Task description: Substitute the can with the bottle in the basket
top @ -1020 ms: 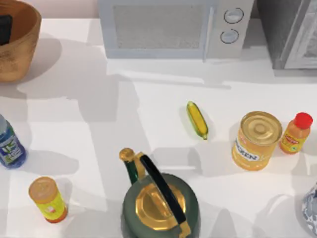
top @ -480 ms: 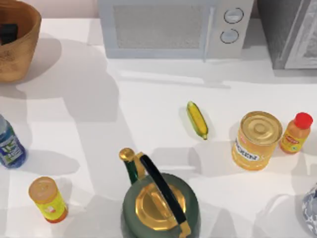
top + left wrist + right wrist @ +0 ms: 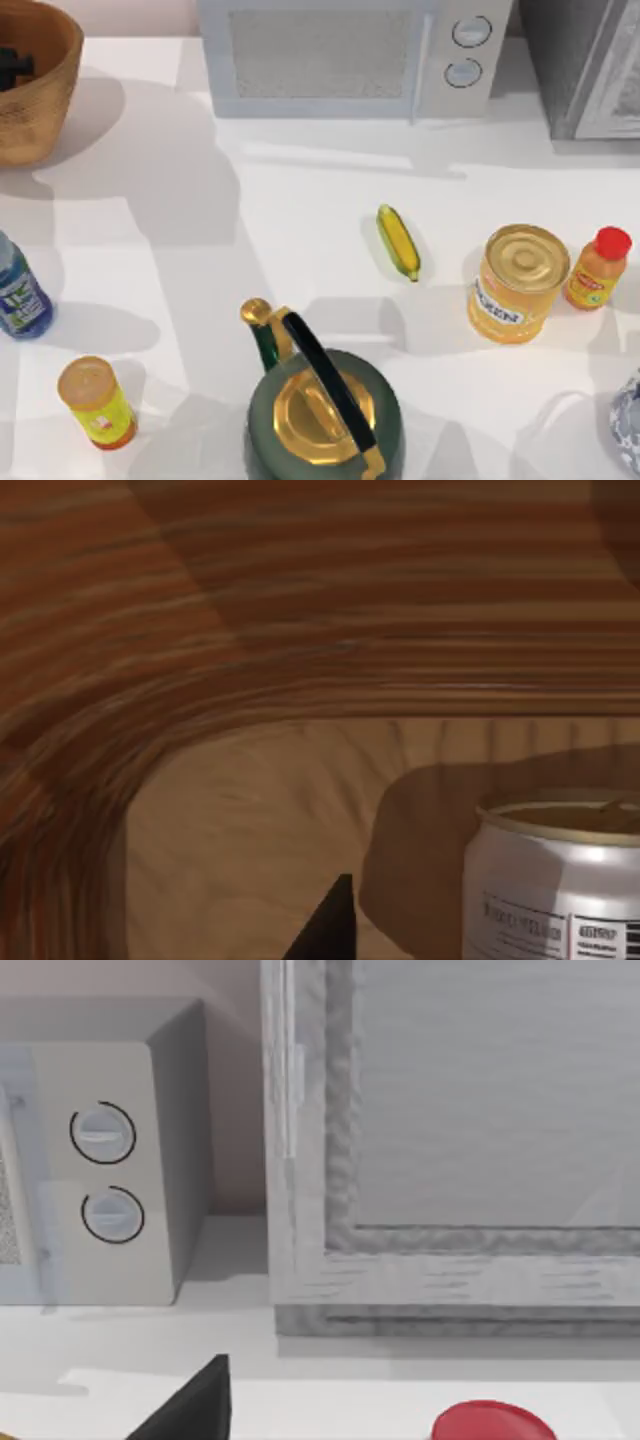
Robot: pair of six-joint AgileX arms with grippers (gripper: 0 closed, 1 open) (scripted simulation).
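The tan woven basket (image 3: 40, 95) stands at the table's far left corner. My left gripper (image 3: 12, 68) shows as a dark shape low inside it. In the left wrist view the ribbed basket wall (image 3: 250, 630) curves around the can (image 3: 555, 885), a slim white can with a gold-rimmed top that stands upright on the basket floor, close beside the gripper. The clear-blue bottle (image 3: 18, 292) with its blue, white and green label stands upright at the table's left edge, well in front of the basket. My right gripper (image 3: 190, 1410) is parked at the right, facing the back of the table.
A green kettle (image 3: 322, 405) with a gold lid stands front centre. A yellow-green cylinder (image 3: 96, 402) stands front left and a banana lies mid-table. A yellow tin (image 3: 517, 283) and an orange bottle (image 3: 598, 268) stand right. A microwave (image 3: 350, 55) lines the back.
The dark shape of my left gripper has shrunk and sunk lower inside the basket. Nothing on the table has moved.
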